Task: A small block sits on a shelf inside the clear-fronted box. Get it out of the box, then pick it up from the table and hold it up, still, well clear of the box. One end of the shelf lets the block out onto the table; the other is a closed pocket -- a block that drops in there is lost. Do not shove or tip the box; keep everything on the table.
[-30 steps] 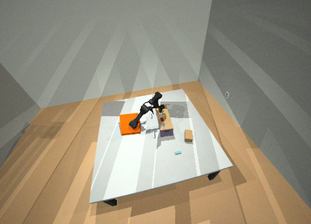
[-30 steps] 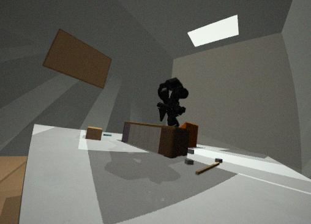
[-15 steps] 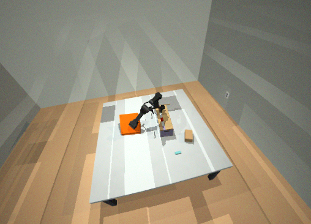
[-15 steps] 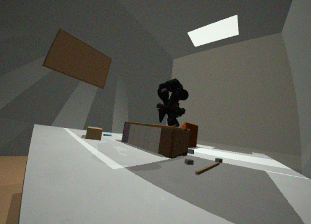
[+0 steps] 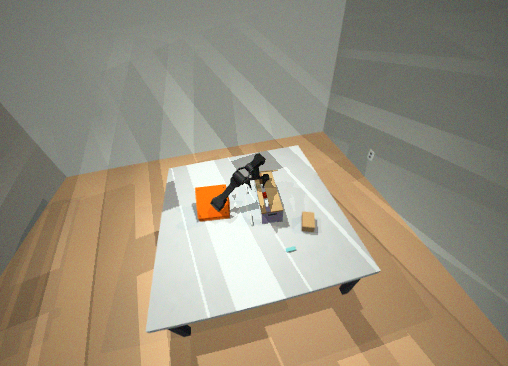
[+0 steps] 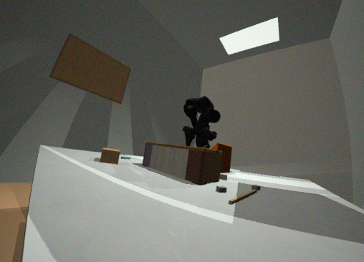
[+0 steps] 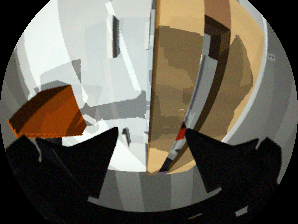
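Note:
The box (image 5: 273, 202) (image 6: 203, 167) (image 7: 172, 80) is wooden and long, with a slot along its top. A small red block (image 5: 265, 195) (image 7: 181, 132) shows inside through the slot; in the wrist view it is beside the right fingertip. In the exterior view the block is hidden. My gripper (image 5: 257, 182) (image 6: 196, 146) (image 7: 153, 132) is open and empty, above the box's top near one end. In the wrist view the box's long edge runs between the fingertips. Whether a finger touches the box cannot be told.
An orange block (image 6: 226, 158) (image 7: 55, 115) stands by the arm's base. A tan block (image 5: 308, 221) (image 6: 109, 156) and a teal piece (image 5: 291, 249) (image 6: 125, 157) lie beyond the box's purple end. Near its other end lie a wooden stick (image 6: 243, 197) and a small grey block (image 6: 221, 189).

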Motion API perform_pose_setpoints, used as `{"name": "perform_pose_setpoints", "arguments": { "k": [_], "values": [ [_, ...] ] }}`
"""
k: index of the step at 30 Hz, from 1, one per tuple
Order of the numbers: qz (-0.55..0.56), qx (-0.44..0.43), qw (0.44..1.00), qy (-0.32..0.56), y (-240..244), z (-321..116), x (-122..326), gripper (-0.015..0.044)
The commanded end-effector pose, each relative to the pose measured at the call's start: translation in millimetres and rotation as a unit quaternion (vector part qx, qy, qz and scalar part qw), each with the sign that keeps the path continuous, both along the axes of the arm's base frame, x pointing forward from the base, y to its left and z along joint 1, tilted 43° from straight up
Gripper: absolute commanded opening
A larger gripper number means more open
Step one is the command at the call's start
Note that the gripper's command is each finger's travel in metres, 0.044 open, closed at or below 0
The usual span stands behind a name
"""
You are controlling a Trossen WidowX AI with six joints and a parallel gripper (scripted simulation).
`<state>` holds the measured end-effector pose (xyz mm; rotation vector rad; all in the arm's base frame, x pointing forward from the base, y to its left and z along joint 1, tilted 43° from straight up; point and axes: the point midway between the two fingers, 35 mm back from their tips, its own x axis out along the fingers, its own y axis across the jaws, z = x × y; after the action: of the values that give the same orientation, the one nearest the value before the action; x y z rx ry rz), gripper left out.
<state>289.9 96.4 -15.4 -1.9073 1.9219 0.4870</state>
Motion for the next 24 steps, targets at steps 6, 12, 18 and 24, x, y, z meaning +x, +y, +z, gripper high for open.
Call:
{"name": "perform_pose_setpoints", "arguments": {
  "k": [6,12,18,24],
  "values": [
    [0.002,-0.009,1.0,0.009,-13,-14,-2,0.04],
    [0.002,-0.011,1.0,0.011,-19,-21,-3,0.04],
    [0.002,-0.013,1.0,0.013,-26,-28,-5,0.04],
    [0.001,-0.009,1.0,0.009,-24,-27,-4,0.04]
  ]
}}
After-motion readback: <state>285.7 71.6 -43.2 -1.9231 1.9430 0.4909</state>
